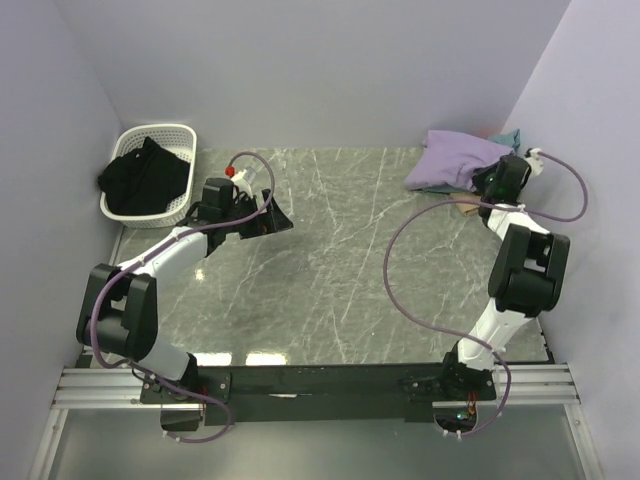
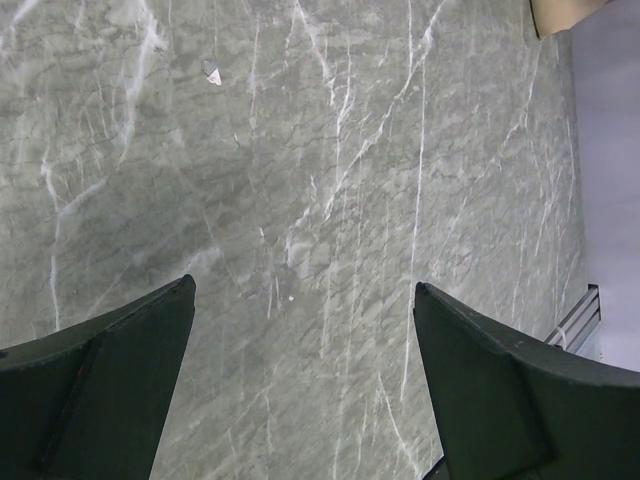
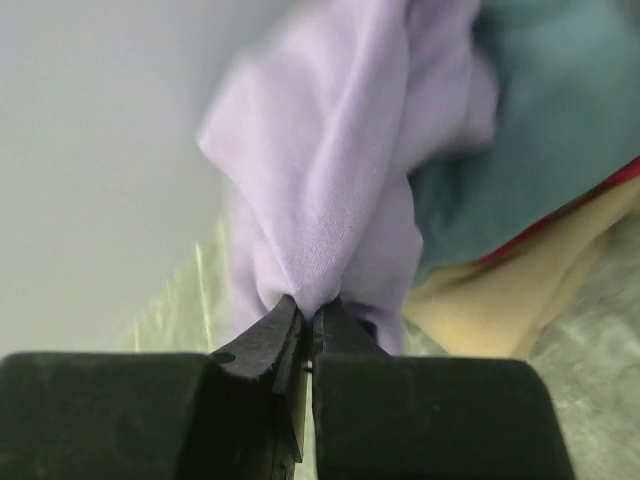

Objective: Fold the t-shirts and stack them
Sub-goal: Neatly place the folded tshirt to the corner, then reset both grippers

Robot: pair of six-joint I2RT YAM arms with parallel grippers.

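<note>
Lavender shirt (image 3: 330,190) was pinched by the shut right gripper (image 3: 308,330), likely to straighten it on the pile (image 3: 540,130); the left gripper (image 2: 305,390) gaped empty.

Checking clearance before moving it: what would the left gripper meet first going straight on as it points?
Probably the tabletop: only bare marble shows ahead of the left gripper, depth unclear.

Grey marbled table (image 1: 340,280): basket (image 1: 162,129) far left, heaped t-shirts (image 1: 455,160) far right.
</note>
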